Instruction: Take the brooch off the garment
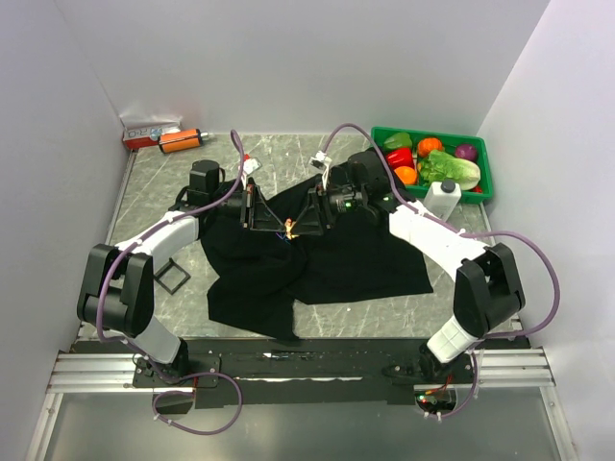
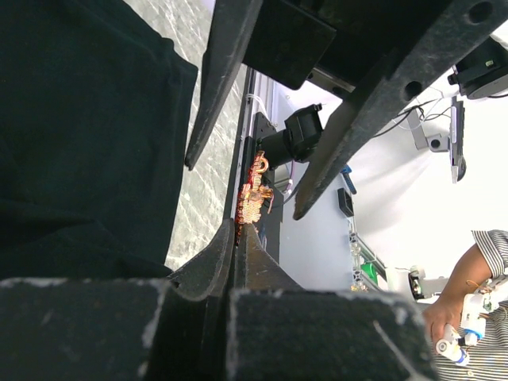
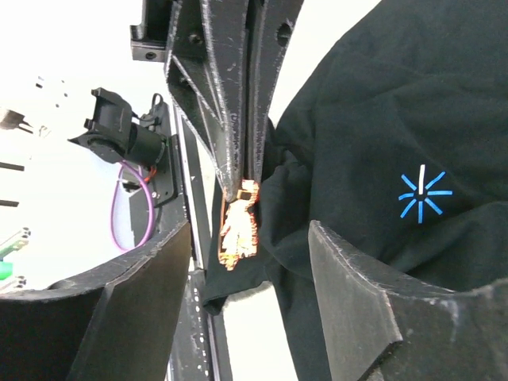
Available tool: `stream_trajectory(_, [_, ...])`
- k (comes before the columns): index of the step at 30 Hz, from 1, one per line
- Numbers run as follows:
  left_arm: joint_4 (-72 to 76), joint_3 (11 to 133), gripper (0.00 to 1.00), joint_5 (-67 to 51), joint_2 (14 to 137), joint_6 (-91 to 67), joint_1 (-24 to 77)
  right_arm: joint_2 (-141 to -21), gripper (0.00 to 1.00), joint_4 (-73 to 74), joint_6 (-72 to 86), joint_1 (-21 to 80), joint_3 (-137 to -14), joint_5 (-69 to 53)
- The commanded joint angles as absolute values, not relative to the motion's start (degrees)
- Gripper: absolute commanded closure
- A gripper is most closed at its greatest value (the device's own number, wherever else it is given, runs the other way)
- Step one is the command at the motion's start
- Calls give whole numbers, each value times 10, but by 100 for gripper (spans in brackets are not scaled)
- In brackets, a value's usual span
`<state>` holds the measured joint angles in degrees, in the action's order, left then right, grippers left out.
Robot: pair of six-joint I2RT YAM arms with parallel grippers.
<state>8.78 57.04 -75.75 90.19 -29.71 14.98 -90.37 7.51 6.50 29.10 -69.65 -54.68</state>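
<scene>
Both arms, the left (image 1: 144, 264) and the right (image 1: 452, 252), reach over the worktop (image 1: 288, 154) and meet above the garment (image 1: 356, 264), whose black cloth lies spread under and between them. Your reference for everything else is that garment. Beyond its far right corner sits a green tray (image 1: 428, 131) of toy vegetables, with a white bottle (image 1: 442, 199) just beside the tray and near the cloth's right edge. Well apart from the cloth, at the far left corner, lies an orange cylinder (image 1: 180, 140) with a black cap.

Your left gripper (image 2: 236, 232) is clenched, its two fingers pressed flat together above a raised fold at the garment's left-centre. The brooch (image 3: 236, 234) sits right at those fingertips, its upper end pinched between them and the rest standing out past the tips. You cannot tell from these views whether some cloth is caught in the pinch as well.

Your right gripper (image 3: 250, 225) is released, jaws spread wide, one finger on either side of the brooch and neither touching it. The brooch lies against the edge of the lifted fold, on the side away from the small blue starburst (image 3: 425, 194) printed on the cloth.
</scene>
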Motion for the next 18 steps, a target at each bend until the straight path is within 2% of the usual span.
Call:
stream_trajectory(1, [108, 594, 99, -776, 882, -300, 152, -911, 33, 51, 79, 293, -697, -552])
stream_trajectory(18, [80, 604, 99, -780, 880, -266, 155, -931, 39, 56, 116, 286, -693, -507])
